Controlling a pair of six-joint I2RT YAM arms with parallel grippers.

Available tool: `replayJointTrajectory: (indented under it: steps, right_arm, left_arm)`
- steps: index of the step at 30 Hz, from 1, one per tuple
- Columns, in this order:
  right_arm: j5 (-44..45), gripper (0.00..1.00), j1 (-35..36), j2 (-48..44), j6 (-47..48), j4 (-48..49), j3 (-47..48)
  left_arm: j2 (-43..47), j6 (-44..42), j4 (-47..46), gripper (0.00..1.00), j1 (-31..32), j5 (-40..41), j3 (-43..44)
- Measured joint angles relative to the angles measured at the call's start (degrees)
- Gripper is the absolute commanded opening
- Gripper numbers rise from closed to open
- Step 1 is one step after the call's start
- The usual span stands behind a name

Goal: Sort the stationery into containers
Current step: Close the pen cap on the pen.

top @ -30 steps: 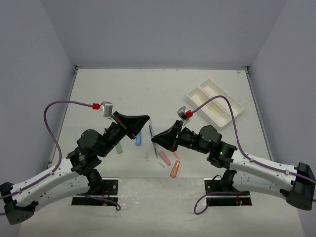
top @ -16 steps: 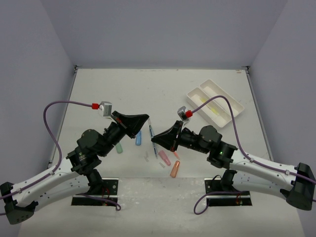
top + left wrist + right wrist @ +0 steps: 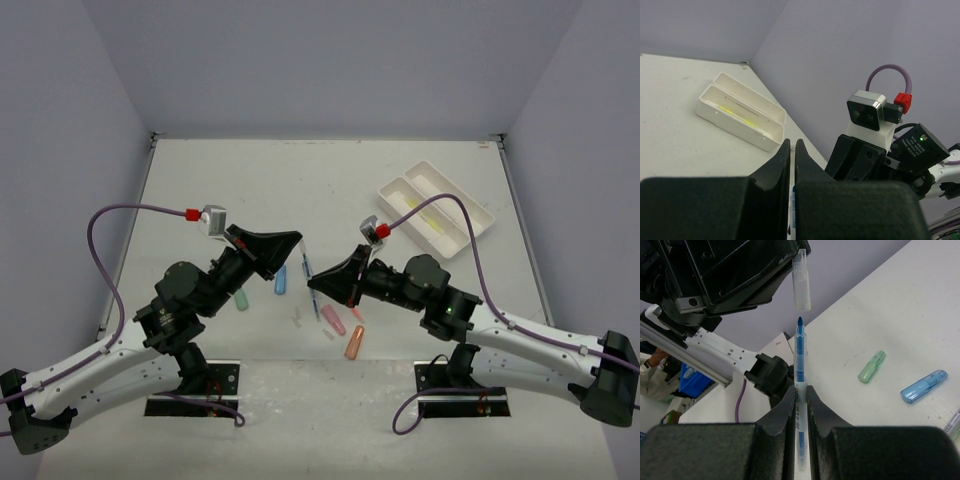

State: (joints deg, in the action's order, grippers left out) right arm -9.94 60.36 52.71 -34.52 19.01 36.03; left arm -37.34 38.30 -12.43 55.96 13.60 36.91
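Observation:
My right gripper (image 3: 314,284) (image 3: 800,389) is shut on a thin blue pen (image 3: 800,357), tip bare and pointing up. My left gripper (image 3: 297,239) (image 3: 792,142) is shut on a clear pen cap (image 3: 801,282), held just above the pen's tip with a small gap. The pen (image 3: 306,266) runs between the two grippers above the table. The white two-compartment tray (image 3: 474,212) lies at the far right with a yellow pen (image 3: 426,222) in one compartment. It also shows in the left wrist view (image 3: 715,112).
On the table below the grippers lie a green piece (image 3: 241,299) (image 3: 871,366), a blue piece (image 3: 281,279) (image 3: 923,386), a pink piece (image 3: 334,321), an orange piece (image 3: 354,342) and small clear bits (image 3: 297,320).

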Motion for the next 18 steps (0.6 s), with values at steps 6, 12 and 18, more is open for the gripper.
replayJointTrajectory:
  steps: [6,12,18]
  right_arm:
    - [0.38,0.00,0.02,-0.68,0.11,-1.10,0.00]
    - [1.03,0.00,0.01,-0.73,0.81,-2.16,0.05]
    - [1.56,0.00,0.02,-0.73,1.44,-3.28,0.94]
  left_arm:
    - [0.00,0.07,-0.04,0.00,0.00,-0.65,0.00]
    - [-0.39,0.43,-0.43,0.00,0.02,-1.69,-0.07]
    - [-1.31,1.18,-1.22,0.00,0.04,-2.39,-0.18]
